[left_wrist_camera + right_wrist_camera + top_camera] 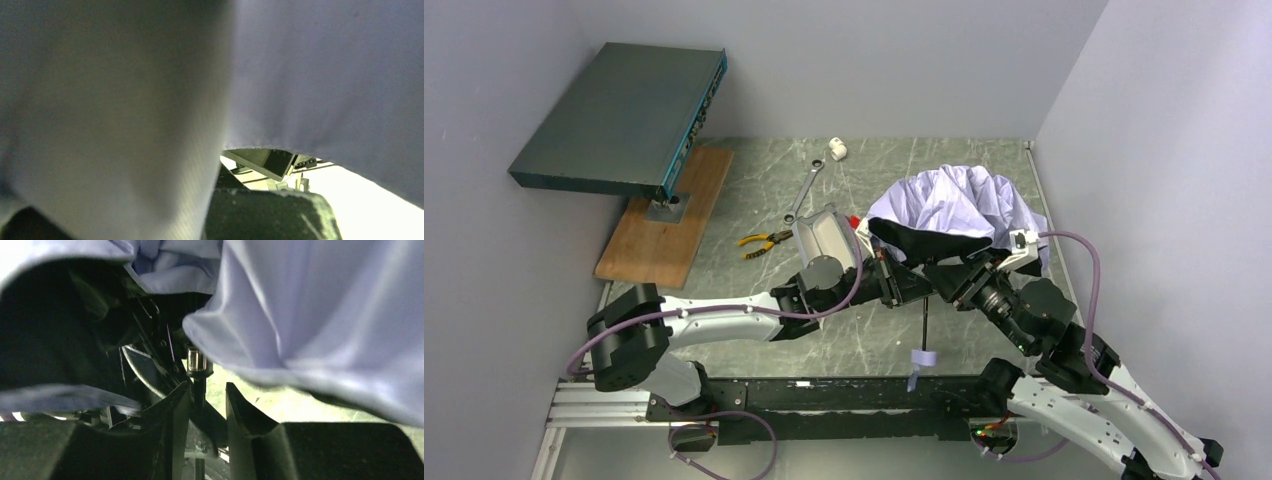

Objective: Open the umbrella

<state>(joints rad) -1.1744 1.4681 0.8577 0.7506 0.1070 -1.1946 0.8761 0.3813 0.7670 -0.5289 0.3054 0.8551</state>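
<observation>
The umbrella's pale lilac canopy (954, 198) bulges half spread above the table at the right, its dark underside facing me. Its thin black shaft (923, 318) runs down to the small lilac handle (921, 358). My left gripper (902, 283) reaches in from the left and is shut at the shaft just under the canopy. In the left wrist view, fabric (310, 75) fills the frame above one finger (270, 215). My right gripper (946, 283) comes from the right. In the right wrist view its jaws (208, 386) stand apart around the shaft (199, 390), below a metal collar (196, 360).
An open pale grey case (827, 235) stands beside the left wrist. Yellow-handled pliers (764, 242), a wrench (804, 190) and a small white part (837, 150) lie behind it. A wooden board (664, 215) holds a stand with a dark flat box (624, 120). Walls close three sides.
</observation>
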